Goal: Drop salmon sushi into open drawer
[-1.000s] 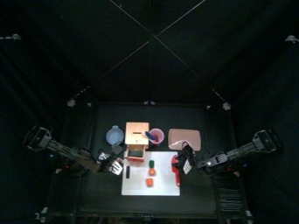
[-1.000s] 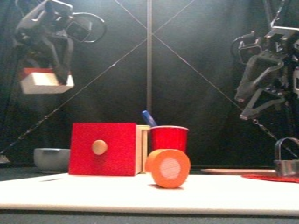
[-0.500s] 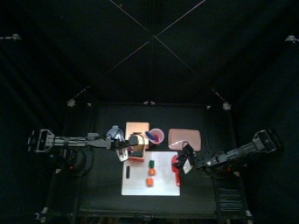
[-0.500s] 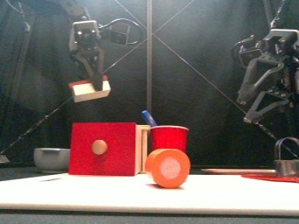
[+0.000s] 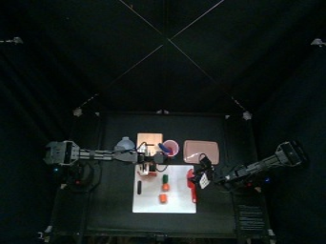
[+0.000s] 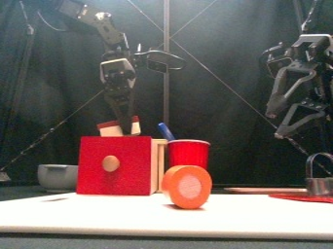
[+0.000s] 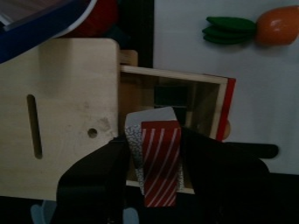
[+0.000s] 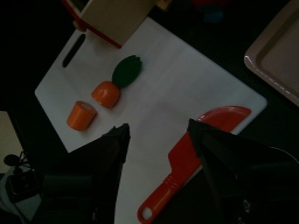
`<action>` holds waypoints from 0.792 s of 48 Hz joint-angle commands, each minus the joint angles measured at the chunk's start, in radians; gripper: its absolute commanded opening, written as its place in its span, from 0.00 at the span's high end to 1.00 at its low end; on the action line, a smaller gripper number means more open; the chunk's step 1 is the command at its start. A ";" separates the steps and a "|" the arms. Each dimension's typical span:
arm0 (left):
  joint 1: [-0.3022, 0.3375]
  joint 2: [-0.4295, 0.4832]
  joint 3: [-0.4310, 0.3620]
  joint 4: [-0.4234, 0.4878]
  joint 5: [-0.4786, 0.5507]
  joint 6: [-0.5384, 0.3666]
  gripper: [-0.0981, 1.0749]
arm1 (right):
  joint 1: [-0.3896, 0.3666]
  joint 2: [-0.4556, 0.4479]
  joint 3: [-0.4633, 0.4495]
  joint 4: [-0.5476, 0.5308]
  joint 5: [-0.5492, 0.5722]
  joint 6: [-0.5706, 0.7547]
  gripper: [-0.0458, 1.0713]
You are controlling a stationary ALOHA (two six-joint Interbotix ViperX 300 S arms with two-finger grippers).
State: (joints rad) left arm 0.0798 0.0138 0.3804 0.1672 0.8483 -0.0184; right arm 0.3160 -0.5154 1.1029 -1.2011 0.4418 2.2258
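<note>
The salmon sushi (image 7: 160, 159), orange-red striped on white rice, is held in my shut left gripper (image 7: 156, 140). It hangs right over the open drawer (image 7: 176, 92) of the wooden box (image 5: 151, 143). In the front view the sushi (image 6: 115, 127) sits just above the box's red front (image 6: 115, 165), with the left gripper (image 6: 120, 109) reaching down onto it. My right gripper (image 8: 163, 144) is open and empty, held above the right side of the table (image 6: 289, 112).
A white cutting board (image 5: 166, 195) lies in front of the box with orange pieces (image 8: 107, 94), a green piece (image 8: 125, 69) and a red toy knife (image 8: 176, 179). A red cup (image 6: 189, 154), grey bowl (image 6: 56, 176) and pink tray (image 5: 201, 150) stand nearby.
My left arm has swung right and down with the sushi, from high at the left to just above the drawer. The right arm has not moved.
</note>
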 commanded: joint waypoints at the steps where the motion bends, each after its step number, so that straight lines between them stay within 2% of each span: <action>1: -0.002 -0.002 -0.018 0.003 -0.006 0.002 0.22 | -0.006 -0.009 -0.018 0.000 0.005 -0.002 0.16; 11: -0.003 0.000 -0.014 -0.003 -0.008 -0.003 0.09 | -0.006 -0.011 -0.021 0.018 0.003 -0.002 0.16; 22: -0.003 -0.044 -0.021 -0.008 -0.014 -0.015 0.08 | -0.006 -0.012 -0.025 0.020 0.003 -0.002 0.16; 30: -0.003 -0.135 -0.011 -0.041 -0.055 -0.051 0.08 | -0.006 -0.014 -0.021 0.015 0.003 -0.003 0.16; 38: -0.002 -0.287 0.092 -0.100 -0.227 -0.115 0.08 | -0.006 -0.028 -0.026 -0.014 0.003 -0.003 0.16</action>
State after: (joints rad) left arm 0.0752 -0.2040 0.4464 0.0844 0.6888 -0.1181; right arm 0.3129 -0.5262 1.0999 -1.1980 0.4433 2.2243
